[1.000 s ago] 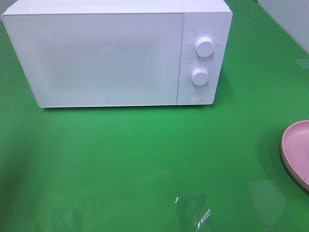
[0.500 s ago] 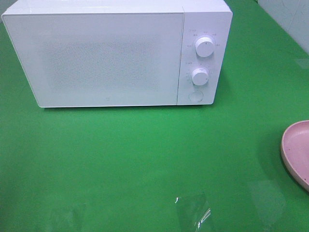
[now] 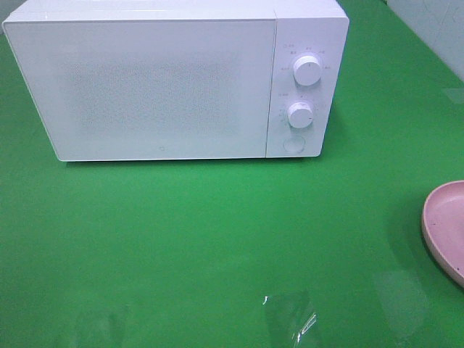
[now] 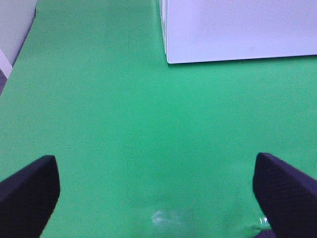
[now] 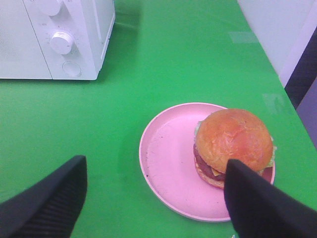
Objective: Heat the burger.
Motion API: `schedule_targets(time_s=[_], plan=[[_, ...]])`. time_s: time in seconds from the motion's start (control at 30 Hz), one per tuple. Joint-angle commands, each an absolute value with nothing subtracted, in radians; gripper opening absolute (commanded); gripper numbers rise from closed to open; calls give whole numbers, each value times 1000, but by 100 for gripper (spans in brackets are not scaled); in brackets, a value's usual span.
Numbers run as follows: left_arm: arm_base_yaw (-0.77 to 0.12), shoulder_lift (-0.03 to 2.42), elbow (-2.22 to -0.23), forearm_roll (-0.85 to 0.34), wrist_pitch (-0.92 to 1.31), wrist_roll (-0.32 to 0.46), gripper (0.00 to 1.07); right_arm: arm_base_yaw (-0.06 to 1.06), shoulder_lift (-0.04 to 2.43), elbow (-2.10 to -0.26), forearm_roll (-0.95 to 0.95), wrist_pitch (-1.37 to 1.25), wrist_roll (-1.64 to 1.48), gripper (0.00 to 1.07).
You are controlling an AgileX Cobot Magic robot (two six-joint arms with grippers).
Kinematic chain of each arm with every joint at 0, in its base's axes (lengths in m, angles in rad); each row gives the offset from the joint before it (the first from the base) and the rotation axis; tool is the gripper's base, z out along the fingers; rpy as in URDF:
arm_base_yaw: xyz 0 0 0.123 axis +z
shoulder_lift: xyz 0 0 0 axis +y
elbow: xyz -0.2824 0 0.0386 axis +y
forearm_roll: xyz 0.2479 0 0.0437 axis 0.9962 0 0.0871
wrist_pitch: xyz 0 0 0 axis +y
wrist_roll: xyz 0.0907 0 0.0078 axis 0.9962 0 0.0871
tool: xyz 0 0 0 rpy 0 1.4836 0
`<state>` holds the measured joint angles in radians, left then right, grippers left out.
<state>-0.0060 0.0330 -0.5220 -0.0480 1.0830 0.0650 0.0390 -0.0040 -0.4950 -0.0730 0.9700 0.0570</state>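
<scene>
The burger (image 5: pixel 233 144), with a golden-brown bun, sits on the right side of a pink plate (image 5: pixel 168 163) in the right wrist view. Only the plate's edge (image 3: pixel 444 228) shows at the right border of the high view. The white microwave (image 3: pixel 174 80) stands at the back with its door shut. It also shows in the right wrist view (image 5: pixel 54 39) and the left wrist view (image 4: pixel 237 29). My right gripper (image 5: pixel 153 208) is open, above and short of the plate. My left gripper (image 4: pixel 158 198) is open over bare green table. Neither gripper shows in the high view.
The microwave has two white knobs (image 3: pixel 307 70) (image 3: pixel 300 114) and a round button (image 3: pixel 293 144) on its right panel. A green cloth (image 3: pixel 217 239) covers the table. The table's right edge (image 5: pixel 292 99) runs close beside the plate.
</scene>
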Motion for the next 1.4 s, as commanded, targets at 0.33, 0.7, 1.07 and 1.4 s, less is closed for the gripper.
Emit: schedule_targets(time_s=[0.33, 0.7, 1.07, 1.4], plan=[[-5, -29, -517, -46, 1070, 67, 98, 34, -29, -492, -67, 961, 51, 73], [-5, -29, -517, -46, 1070, 67, 98, 34, -28, -492, -67, 961, 51, 73], [-5, -29, -517, -46, 1070, 67, 98, 34, -28, -492, -67, 961, 51, 73], [-5, -29, -517, -46, 1070, 67, 98, 34, -28, -492, -67, 961, 51, 73]])
